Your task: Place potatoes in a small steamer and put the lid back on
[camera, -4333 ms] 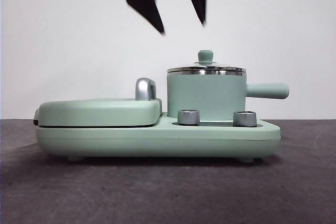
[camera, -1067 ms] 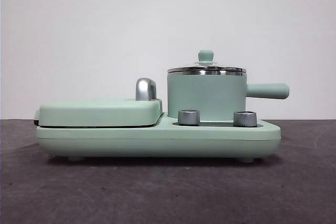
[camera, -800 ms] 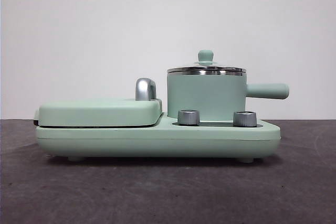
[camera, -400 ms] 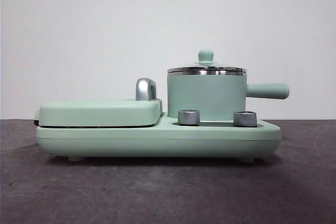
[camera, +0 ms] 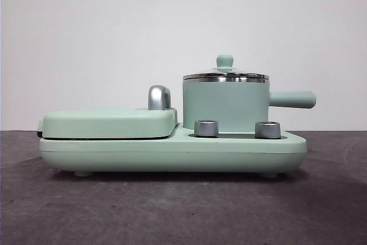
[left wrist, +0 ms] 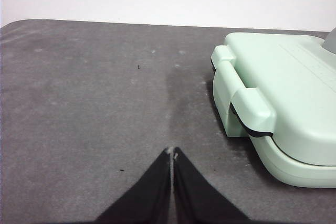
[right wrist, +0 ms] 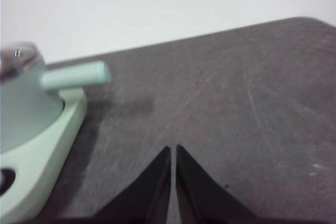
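Observation:
The small steamer point(camera: 225, 106) stands on the right side of the green cooker base point(camera: 172, 152), its straight handle point(camera: 292, 99) pointing right. The lid point(camera: 225, 74) sits on it with its green knob point(camera: 225, 61) up. The steamer also shows blurred in the right wrist view point(right wrist: 21, 103). The potato is out of view. My left gripper point(left wrist: 171, 153) is shut and empty over the bare table, beside the griddle end of the cooker. My right gripper point(right wrist: 172, 150) is shut and empty over the table, to the side of the steamer's handle point(right wrist: 76, 75).
The flat green lidded griddle point(camera: 109, 122) takes the cooker's left half, with a steel handle at its right end; it also shows in the left wrist view point(left wrist: 283, 98). Two steel dials point(camera: 206, 128) sit on the base front. The dark grey table point(camera: 183, 210) lies around.
Five seconds ago a black gripper hung above the steamer in the front view; it has gone out of that view. Over the last second nothing on the table has moved, but my right gripper is moving.

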{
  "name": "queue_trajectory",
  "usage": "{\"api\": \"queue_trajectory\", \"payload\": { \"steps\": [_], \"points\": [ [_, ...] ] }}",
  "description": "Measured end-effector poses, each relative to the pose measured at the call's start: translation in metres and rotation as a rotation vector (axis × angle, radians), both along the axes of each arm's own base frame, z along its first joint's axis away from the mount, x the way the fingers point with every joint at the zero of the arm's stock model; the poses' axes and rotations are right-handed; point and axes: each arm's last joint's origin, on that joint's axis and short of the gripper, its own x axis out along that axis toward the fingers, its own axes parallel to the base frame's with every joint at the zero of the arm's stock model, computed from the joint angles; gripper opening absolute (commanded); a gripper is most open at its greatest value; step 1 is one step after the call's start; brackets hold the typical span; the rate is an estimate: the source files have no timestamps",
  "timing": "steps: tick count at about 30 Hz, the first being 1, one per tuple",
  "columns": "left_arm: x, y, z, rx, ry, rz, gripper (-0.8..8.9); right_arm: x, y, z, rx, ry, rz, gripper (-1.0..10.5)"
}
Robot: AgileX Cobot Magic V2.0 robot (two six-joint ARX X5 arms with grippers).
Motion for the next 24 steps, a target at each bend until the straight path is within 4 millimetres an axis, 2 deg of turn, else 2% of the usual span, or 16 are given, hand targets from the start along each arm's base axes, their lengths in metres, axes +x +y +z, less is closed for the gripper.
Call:
{"api": "queue_trajectory", "payload": {
  "steps": [6,14,24],
  "points": [
    [0.0,0.0,0.0,0.0,0.0,0.0,0.05,0.002,0.003,-0.013,-0.048,0.028,0.072,0.2],
    [0.0,0.0,0.0,0.0,0.0,0.0,0.05,0.003,0.005,-0.014,-0.107,0.045,0.003,0.1],
    [0.0,0.0,0.0,0.0,0.0,0.0,0.05,0.003,0.005,-0.014,-0.112,0.043,0.01,0.1]
  ]
}}
